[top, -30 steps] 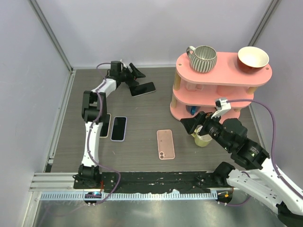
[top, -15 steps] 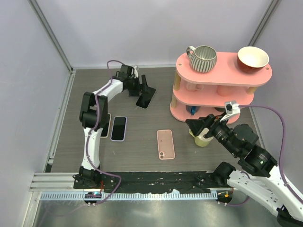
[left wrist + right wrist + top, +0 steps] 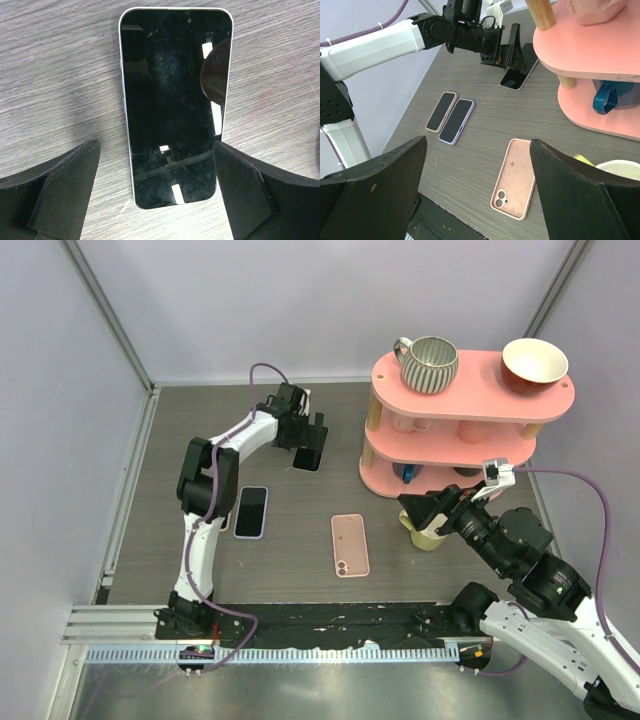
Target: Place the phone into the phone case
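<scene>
Right gripper (image 3: 410, 512): jaws wide, empty, near the shelf (image 3: 470, 390). Mid-table: pink phone case (image 3: 350, 545), matte, round-cornered. Farthest: phone (image 3: 175, 105), a glossy black slab, flat on wood-grain table (image 3: 290, 540) directly below left gripper (image 3: 156, 165), jaws wide, straddling its width, long axis running ahead. Left arm judged nearer.

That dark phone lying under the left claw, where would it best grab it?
Probably by its two long edges, coming straight down from above. The phone lies flat, screen up, on the table, so only its thin sides offer a hold, and the open left gripper straddles its width.
</scene>
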Motion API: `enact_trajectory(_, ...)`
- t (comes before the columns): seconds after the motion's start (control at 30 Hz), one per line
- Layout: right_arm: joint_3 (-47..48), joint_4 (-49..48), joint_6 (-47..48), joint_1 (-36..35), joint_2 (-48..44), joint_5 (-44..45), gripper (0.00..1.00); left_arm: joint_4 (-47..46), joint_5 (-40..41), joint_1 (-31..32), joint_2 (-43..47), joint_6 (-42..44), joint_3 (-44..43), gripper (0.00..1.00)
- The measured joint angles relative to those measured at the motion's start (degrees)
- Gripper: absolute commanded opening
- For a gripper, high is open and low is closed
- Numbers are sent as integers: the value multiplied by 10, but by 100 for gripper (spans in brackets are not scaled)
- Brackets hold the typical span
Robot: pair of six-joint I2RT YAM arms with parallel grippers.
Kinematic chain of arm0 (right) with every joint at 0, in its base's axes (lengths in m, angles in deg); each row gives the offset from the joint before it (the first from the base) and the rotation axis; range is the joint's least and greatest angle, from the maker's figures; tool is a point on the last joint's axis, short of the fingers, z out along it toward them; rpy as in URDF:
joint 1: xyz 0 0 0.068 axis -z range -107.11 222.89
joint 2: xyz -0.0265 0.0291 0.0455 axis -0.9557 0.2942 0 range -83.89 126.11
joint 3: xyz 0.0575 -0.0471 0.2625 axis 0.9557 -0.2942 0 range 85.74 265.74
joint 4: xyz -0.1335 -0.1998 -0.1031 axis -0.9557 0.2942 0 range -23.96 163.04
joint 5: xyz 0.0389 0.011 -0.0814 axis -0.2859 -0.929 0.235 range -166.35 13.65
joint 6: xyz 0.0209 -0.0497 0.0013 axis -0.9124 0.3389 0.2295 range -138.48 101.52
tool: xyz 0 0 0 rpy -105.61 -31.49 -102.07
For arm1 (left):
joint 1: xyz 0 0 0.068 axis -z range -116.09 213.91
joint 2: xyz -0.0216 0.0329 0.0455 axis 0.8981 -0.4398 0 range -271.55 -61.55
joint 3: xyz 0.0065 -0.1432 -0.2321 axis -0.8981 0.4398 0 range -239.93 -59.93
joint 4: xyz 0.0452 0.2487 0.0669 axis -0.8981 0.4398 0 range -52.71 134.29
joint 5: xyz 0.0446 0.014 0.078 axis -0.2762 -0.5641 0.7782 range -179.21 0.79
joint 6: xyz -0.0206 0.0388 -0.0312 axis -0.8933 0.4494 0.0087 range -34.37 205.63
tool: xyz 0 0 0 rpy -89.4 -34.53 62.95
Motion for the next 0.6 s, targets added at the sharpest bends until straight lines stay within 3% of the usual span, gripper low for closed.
enact_trajectory(0.37, 0, 5, 0, 0, -13, 10, 89, 24, 117, 55, 1, 30, -5, 100)
enact_trajectory(0.6, 0, 8, 0, 0, -16, 14, 89, 48, 121, 70, 1, 29, -5, 100)
